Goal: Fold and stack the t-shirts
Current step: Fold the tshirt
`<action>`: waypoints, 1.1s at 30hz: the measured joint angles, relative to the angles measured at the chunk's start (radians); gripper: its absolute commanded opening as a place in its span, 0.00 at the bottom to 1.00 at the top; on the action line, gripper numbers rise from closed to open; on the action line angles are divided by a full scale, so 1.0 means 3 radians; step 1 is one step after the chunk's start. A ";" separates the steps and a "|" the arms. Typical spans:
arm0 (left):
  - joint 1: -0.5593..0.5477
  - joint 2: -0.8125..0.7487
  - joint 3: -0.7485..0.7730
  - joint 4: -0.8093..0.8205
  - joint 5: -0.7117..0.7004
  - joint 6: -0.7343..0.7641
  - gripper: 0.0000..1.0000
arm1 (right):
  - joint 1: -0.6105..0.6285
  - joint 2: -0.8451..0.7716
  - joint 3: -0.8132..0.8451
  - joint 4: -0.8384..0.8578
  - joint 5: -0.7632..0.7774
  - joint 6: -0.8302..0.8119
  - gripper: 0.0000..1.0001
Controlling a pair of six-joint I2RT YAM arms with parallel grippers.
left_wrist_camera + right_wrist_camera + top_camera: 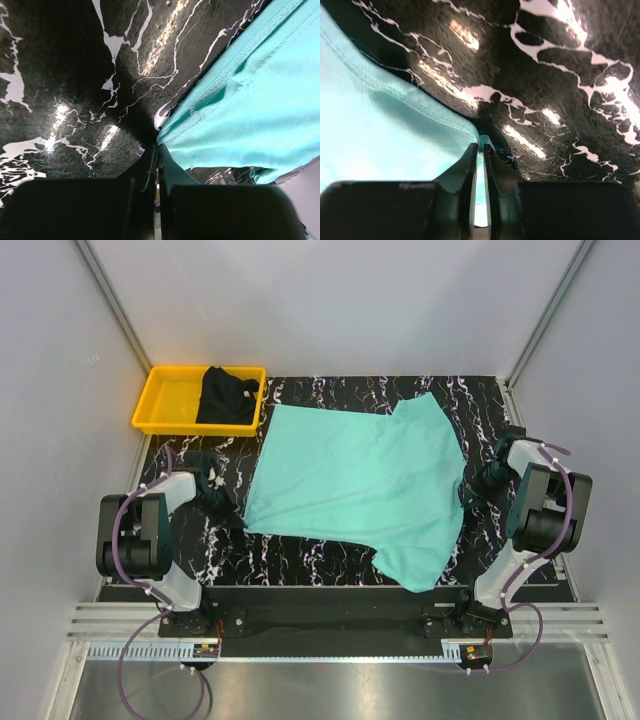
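**Since both bites are thin, the teal t-shirt (360, 480) may slip**

Far left, the black t-shirt (225, 395) sits bunched in the yellow tray (170, 400). My left gripper (157, 155) is clamped on the teal t-shirt's near-left hem corner, and my right gripper (479, 147) on its right edge. The shirt lies spread mid-table. Uneven pulling could free either bite. I have bare table (300, 555) near and far, but walls (60, 390) crowd both sides.

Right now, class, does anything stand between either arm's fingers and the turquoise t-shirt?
Nothing visible does. The left arm's fingers are shut on the turquoise t-shirt at its left side. The right arm's fingers are shut on its right side. Only the bare marble-patterned table surrounds each grip.
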 measured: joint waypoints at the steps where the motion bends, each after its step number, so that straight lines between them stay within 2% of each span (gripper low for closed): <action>1: 0.0005 -0.0018 -0.0018 0.0020 0.0009 -0.0004 0.00 | 0.0000 0.0015 0.0015 0.0000 -0.0003 0.0003 0.13; 5: 0.0006 -0.0144 -0.0149 0.0149 0.0019 -0.0032 0.00 | 0.0000 0.0132 0.0181 0.0014 -0.0013 0.0008 0.08; 11: 0.0004 -0.0220 -0.0253 0.0257 0.0107 -0.0094 0.00 | 0.0000 0.0467 0.0763 0.0029 -0.0089 0.0042 0.07; 15: -0.0020 -0.0060 -0.0139 0.0287 0.0196 -0.0159 0.00 | 0.0000 0.0694 0.1137 0.0043 -0.0113 0.0084 0.08; 16: -0.0024 0.0028 -0.0057 0.0290 0.0214 -0.0163 0.00 | 0.0000 0.0771 0.1232 0.0036 -0.0130 0.0095 0.11; 18: -0.0036 0.0226 0.0161 0.0309 0.0240 -0.0167 0.00 | 0.0000 0.0894 0.1375 0.0034 -0.0153 0.0104 0.37; 21: -0.0039 0.0395 0.0370 0.0421 0.0252 -0.0168 0.00 | -0.0005 0.0993 0.1494 -0.0122 -0.0052 0.0085 0.62; 22: -0.0046 0.0404 0.0389 0.0450 0.0251 -0.0172 0.00 | -0.0009 0.0979 0.1489 -0.0188 -0.0010 0.0066 0.65; 24: -0.0058 0.0403 0.0389 0.0468 0.0252 -0.0189 0.00 | -0.0050 0.0802 0.1289 -0.0263 0.0060 0.0052 0.67; 26: -0.0106 0.0403 0.0379 0.0468 0.0256 -0.0210 0.00 | -0.0104 0.0482 0.0988 -0.0359 0.0075 0.0058 0.64; 30: -0.0209 0.0395 0.0331 0.0477 0.0301 -0.0228 0.00 | -0.0164 -0.0403 0.0360 -0.0523 -0.0045 0.0215 0.59; 33: -0.0225 0.0390 0.0306 0.0465 0.0343 -0.0229 0.00 | 0.0004 -0.1101 -0.0192 -0.0600 -0.0172 0.0477 0.56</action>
